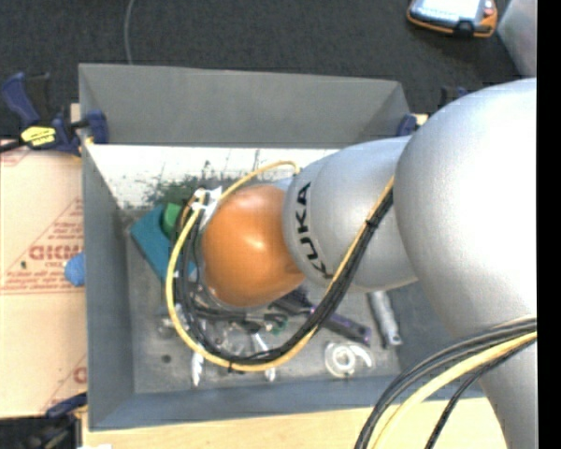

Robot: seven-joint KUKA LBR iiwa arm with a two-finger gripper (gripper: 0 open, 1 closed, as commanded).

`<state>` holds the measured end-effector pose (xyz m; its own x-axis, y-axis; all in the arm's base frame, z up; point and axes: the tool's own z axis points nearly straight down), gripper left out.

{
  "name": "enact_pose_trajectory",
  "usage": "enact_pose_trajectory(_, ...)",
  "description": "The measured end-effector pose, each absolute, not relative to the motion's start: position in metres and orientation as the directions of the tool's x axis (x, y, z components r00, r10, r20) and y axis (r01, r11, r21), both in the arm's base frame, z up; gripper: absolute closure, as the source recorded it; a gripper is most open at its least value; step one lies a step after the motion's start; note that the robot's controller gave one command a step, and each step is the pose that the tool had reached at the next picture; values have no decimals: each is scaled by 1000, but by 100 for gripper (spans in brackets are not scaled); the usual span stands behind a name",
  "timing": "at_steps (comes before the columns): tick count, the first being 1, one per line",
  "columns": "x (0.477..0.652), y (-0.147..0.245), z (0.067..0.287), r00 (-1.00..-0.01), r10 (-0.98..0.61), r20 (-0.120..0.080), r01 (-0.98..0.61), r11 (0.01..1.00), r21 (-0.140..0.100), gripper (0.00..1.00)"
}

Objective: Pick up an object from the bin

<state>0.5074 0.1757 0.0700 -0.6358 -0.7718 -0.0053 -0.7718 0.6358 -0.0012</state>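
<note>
My gripper (212,319) hangs low over the bin's front left floor, its dark body showing under the orange cover. A teal flat-sided object (153,238) lies just left of it against the left wall, with a small green piece (173,215) at its top. A dark green bit (277,324) peeks out on the gripper's right side. Whatever lies directly under the gripper is hidden.
The arm and its orange cover hide the bin's middle and right. A clear ring-shaped thing (346,357) lies near the front wall, a grey pen-like stick (384,318) and a purple piece (352,326) behind it. Yellow and black cables loop round the gripper.
</note>
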Motion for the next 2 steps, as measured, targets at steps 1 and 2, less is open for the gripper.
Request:
enact_pose_trajectory(1,505,201,70,-199,-980,-23,-980,200,-25,100)
enact_pose_trajectory(2,505,201,70,-200,-979,-23,-979,201,-25,100)
